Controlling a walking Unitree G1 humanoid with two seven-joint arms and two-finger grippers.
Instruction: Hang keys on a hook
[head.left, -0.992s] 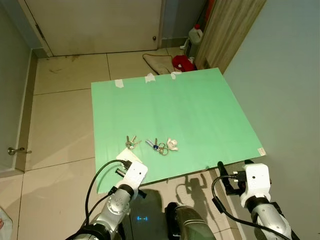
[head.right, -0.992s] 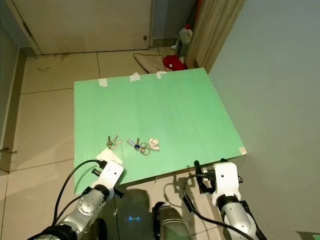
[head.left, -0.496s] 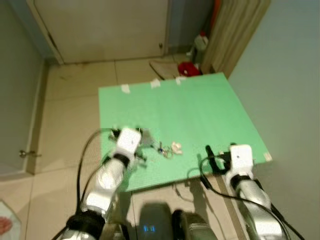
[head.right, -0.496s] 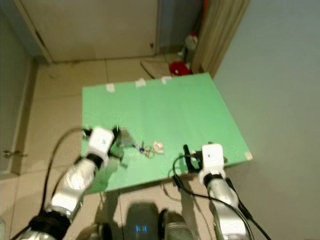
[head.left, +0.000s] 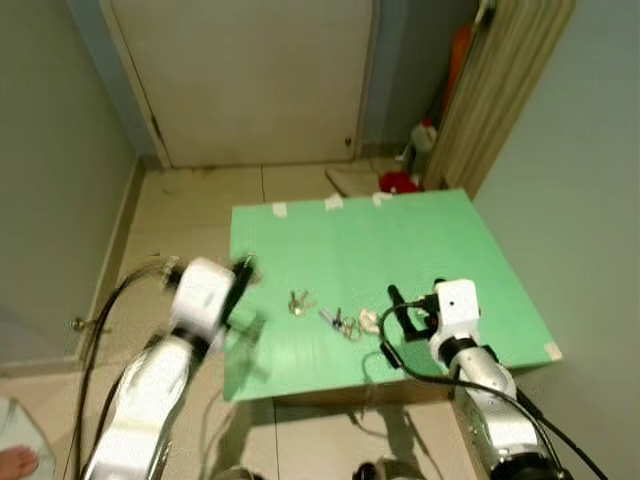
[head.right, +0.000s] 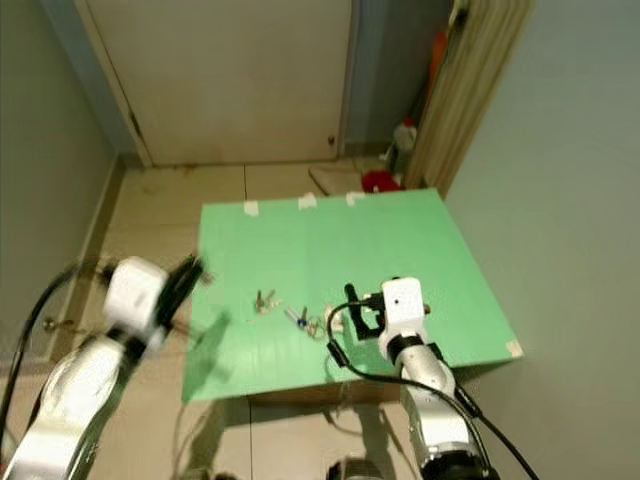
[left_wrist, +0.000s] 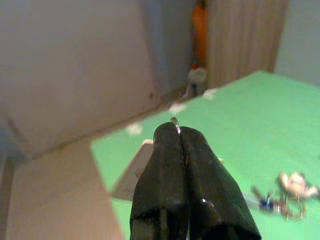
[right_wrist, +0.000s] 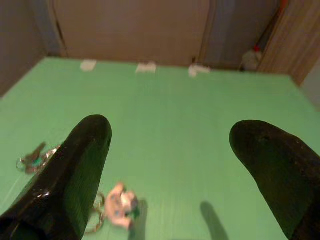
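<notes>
Two key bunches lie on the green tabletop. One is a silver bunch. The other has a blue key on a ring with a white charm. My right gripper hovers open just right of the charm, with nothing between its fingers; the right wrist view looks down on the charm and the silver bunch. My left gripper is raised at the table's left edge, blurred. It is shut, with a small silvery glint at the tips.
A pale card is held in my left gripper. Tape strips mark the table's far edge. Behind stand a closed door, a plastic bottle, a red cloth and a wooden panel. A wall runs along the right.
The head camera has risen and now takes in more of the room. My left arm lifted from below the table's near edge to its left side. My right gripper moved in over the table toward the charm.
</notes>
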